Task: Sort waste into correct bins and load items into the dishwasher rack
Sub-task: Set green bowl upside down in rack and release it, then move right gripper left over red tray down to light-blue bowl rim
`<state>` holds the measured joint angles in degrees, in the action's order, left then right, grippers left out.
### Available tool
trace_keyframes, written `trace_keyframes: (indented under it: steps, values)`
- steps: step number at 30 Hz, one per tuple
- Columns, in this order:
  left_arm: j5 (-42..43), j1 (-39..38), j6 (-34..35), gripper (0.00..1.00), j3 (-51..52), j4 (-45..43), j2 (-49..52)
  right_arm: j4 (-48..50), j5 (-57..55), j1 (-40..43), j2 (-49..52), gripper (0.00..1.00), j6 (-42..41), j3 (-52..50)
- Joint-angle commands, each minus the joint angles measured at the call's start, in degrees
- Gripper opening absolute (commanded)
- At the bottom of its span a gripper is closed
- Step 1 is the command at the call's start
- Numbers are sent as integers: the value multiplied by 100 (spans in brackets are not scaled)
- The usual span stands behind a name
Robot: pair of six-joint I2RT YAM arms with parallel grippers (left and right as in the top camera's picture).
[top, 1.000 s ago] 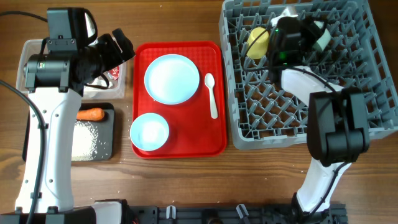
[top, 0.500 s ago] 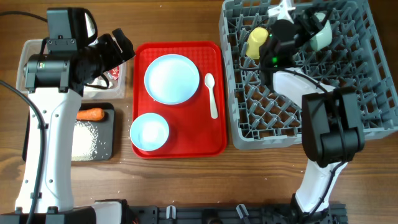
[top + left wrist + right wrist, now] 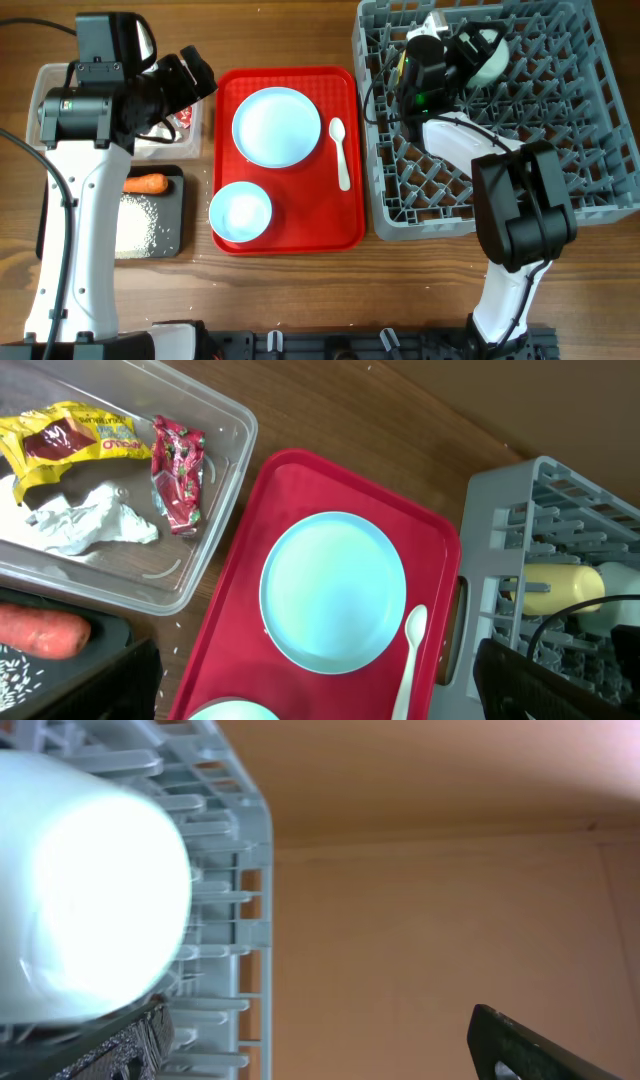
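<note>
Lying in the dishwasher rack (image 3: pixel 560 150): yellow cup (image 3: pixel 562 588) on its side among the pegs at the far left corner, mostly hidden under the arm from overhead; pale bowl (image 3: pixel 490 58) tipped on the pegs just right of it, near the far edge.
Right gripper (image 3: pixel 455 45): over the rack's far side between cup and bowl; fingers spread wide in the wrist view, nothing between them; bowl large and overexposed at the left of that view, contact with the left finger impossible to tell.
Plate (image 3: pixel 276 126): pale blue, flat on the far half of the red tray (image 3: pixel 340 225).
Second bowl (image 3: pixel 240 212): upright on the tray's near left corner, just beside the plate.
Spoon (image 3: pixel 341 153): white, on the tray right of the plate, bowl end toward the far side.
Clear tub (image 3: pixel 200 560): left of the red tray; holding a yellow wrapper (image 3: pixel 70 440), a red wrapper (image 3: pixel 178 470) and a white tissue wad (image 3: pixel 85 520).
Black tray (image 3: pixel 172 225): nearer than the tub; carrot (image 3: pixel 146 184) along its far edge, rice (image 3: pixel 138 222) scattered below it.
Left gripper (image 3: pixel 187 78): above the gap between tub and red tray; fingers wide apart, empty.
Table (image 3: pixel 300 290): wood, under everything.
</note>
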<state>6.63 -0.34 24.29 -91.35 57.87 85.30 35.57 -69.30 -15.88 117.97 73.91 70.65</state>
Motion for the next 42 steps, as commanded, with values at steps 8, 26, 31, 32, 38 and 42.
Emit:
trace_keyframes:
  steps: [8, 26, 31, 32, 38, 42]
  values:
    - [-72, 28, -94, 100, -15, -13, -2, 599, -564, -35, -186, 100, -442, 24]
    - [-72, 28, -94, 100, -15, -13, -2, 251, 22, 404, -2184, 100, -719, 24]
    - [-74, 28, -94, 100, -15, -13, -2, -3316, 1718, 1058, -2833, 100, -3480, 35]
    - [-72, 28, -94, 100, -15, -13, -2, -4232, 2774, 1250, -2889, 100, -4319, 42]
    - [-72, 28, -94, 100, -15, -13, -2, -5482, 8697, 2098, -2889, 75, -8321, 39]
    - [-72, 28, -94, 100, -15, -13, -2, -5954, 8806, 1421, -2889, 76, -9195, 37]
